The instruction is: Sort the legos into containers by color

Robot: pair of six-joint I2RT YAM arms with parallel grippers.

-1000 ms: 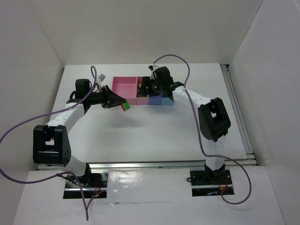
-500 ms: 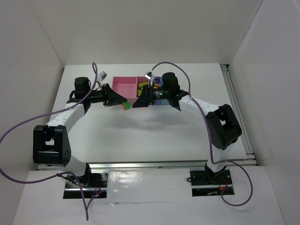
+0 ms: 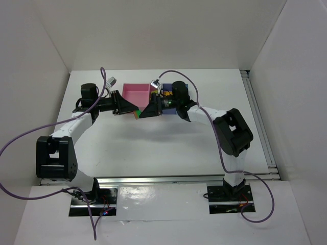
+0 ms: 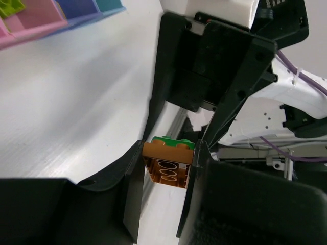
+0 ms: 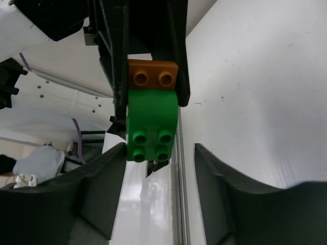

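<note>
The left gripper (image 4: 166,163) pinches an orange brick (image 5: 152,74) stuck to a green brick (image 5: 152,120); the right gripper (image 5: 159,150), spread around its end, likely must clamp and pull.

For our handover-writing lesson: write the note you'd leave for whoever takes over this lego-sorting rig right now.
Left gripper: shut on orange-green stack, near the bins.
Right gripper: open, straddling the stack's green end.
Done: at least one yellow-green lego binned.
Left: probably split the stack, bin both bricks by colour.
</note>
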